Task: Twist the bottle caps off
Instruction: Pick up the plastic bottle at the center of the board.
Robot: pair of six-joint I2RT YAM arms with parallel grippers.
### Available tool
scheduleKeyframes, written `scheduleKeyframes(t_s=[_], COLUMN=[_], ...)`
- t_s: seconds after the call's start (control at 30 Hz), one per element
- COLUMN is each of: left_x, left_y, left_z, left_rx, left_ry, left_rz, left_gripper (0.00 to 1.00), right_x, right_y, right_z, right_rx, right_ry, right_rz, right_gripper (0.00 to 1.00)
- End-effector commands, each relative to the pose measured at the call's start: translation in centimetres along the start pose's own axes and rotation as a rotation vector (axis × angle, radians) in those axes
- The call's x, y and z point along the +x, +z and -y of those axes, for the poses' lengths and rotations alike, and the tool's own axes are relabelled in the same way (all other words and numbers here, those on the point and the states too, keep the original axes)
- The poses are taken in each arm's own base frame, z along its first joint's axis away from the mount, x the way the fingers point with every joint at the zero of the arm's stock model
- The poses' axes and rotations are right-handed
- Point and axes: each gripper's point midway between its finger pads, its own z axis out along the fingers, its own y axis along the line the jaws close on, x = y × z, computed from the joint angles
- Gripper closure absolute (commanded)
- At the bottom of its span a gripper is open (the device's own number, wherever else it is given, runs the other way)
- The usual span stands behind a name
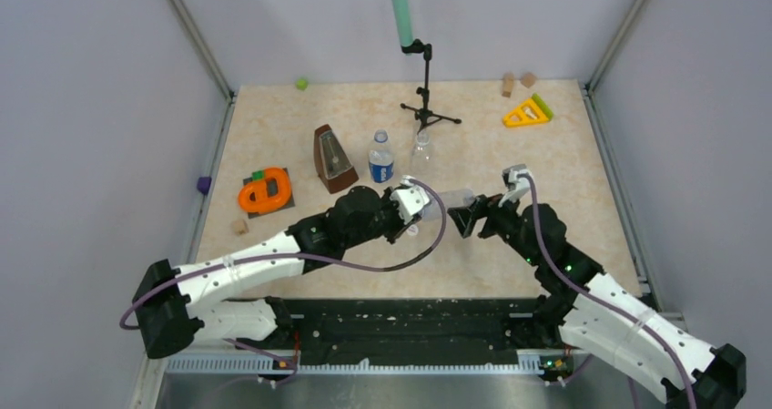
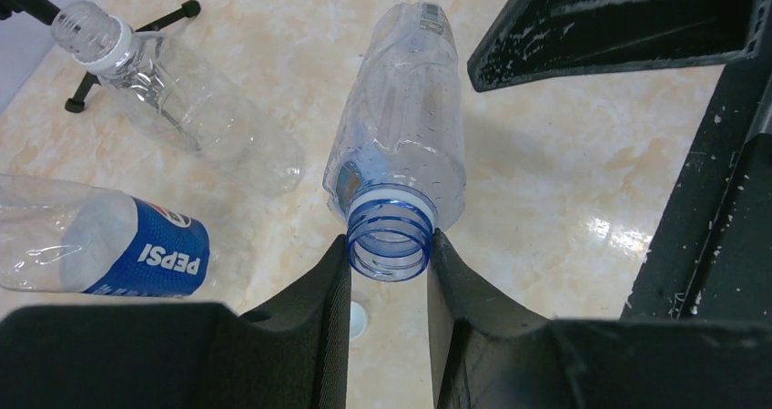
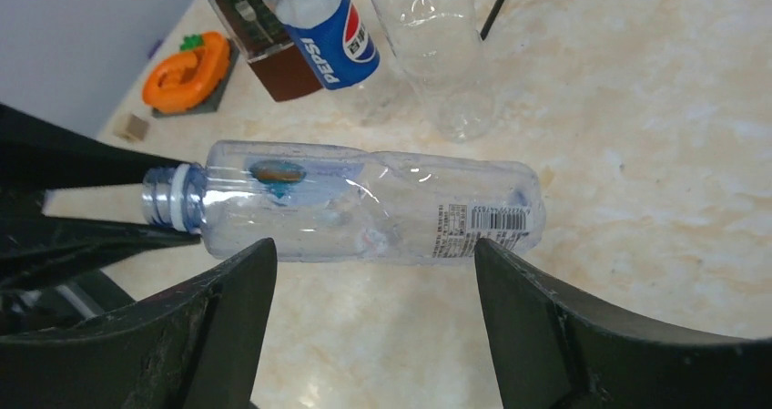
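My left gripper (image 2: 390, 245) is shut on the bare blue threaded neck of the bluish bottle (image 2: 401, 127), which lies level between the two arms (image 1: 452, 199) and carries no cap. A white cap (image 2: 360, 319) lies on the table under the left fingers. My right gripper (image 3: 373, 250) stands open beside the bottle's body (image 3: 364, 213), its fingers clear of it. The labelled bottle (image 1: 381, 159) stands upright behind with a bare bluish neck. The plain clear bottle (image 1: 421, 152) stands beside it, its neck (image 2: 86, 31) without a cap.
A brown metronome (image 1: 333, 158) stands left of the labelled bottle and an orange toy (image 1: 266, 191) lies further left. A microphone tripod (image 1: 429, 113) stands behind the bottles. A yellow triangle (image 1: 526, 112) and wooden blocks (image 1: 508, 84) lie at the far right.
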Motion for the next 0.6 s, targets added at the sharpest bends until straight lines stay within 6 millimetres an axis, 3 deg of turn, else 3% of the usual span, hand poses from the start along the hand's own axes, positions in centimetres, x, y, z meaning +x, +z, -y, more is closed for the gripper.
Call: scheduleKeyframes(t_s=[0.0,0.1,0.2,0.57], left_x=[-0.8,-1.4,-1.9,-2.7], left_y=[-0.4,-0.8,-1.3,-2.1], left_z=[0.0,-0.8,-0.9,1.1], left_rx=[0.070,0.085,0.129,0.302], left_ry=[0.030,0.033,0.037,0.066], left_rz=[-0.042,-0.043,-0.044,-0.063], left_gripper=[1.00,1.00,1.00,1.00], right_x=[-0.8,-0.9,0.9,1.0], right_y=[-0.2,-0.6,-1.1,-1.0], right_z=[-1.1,-2.6,-3.8,-4.8], right_rx=[-0.093,-0.191,-0.327,-0.440], right_ry=[-0.266,-0.443,-0.693,-1.032], right_rz=[0.024,0.071,0.047,0.172], right_gripper=[0.21,0.19,0.18,0.18])
